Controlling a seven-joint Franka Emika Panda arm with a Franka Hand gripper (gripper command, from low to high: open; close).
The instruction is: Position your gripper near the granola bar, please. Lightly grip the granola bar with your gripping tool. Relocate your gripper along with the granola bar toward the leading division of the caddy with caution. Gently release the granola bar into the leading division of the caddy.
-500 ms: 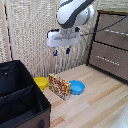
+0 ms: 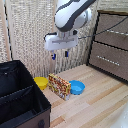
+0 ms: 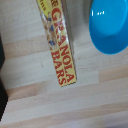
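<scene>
The granola bar box [image 2: 59,86] stands on edge on the wooden table top between a yellow bowl and a blue bowl. It is yellow with red-orange print. In the wrist view it [image 3: 58,45] shows as a long yellow strip reading "GRANOLA BARS". My gripper [image 2: 59,54] hangs in the air well above the box, fingers apart and holding nothing. The black caddy [image 2: 22,107] fills the exterior view's lower left, with dividers forming compartments. A dark edge of it shows in the wrist view [image 3: 2,75].
A yellow bowl [image 2: 41,82] sits beside the caddy. A blue bowl [image 2: 76,88] lies at the box's other side, also in the wrist view [image 3: 111,25]. A wooden drawer cabinet [image 2: 111,45] stands at the exterior view's right. A wicker screen [image 2: 25,35] stands behind.
The arm has barely moved; the gripper still hangs above the box. The box and bowls have not moved.
</scene>
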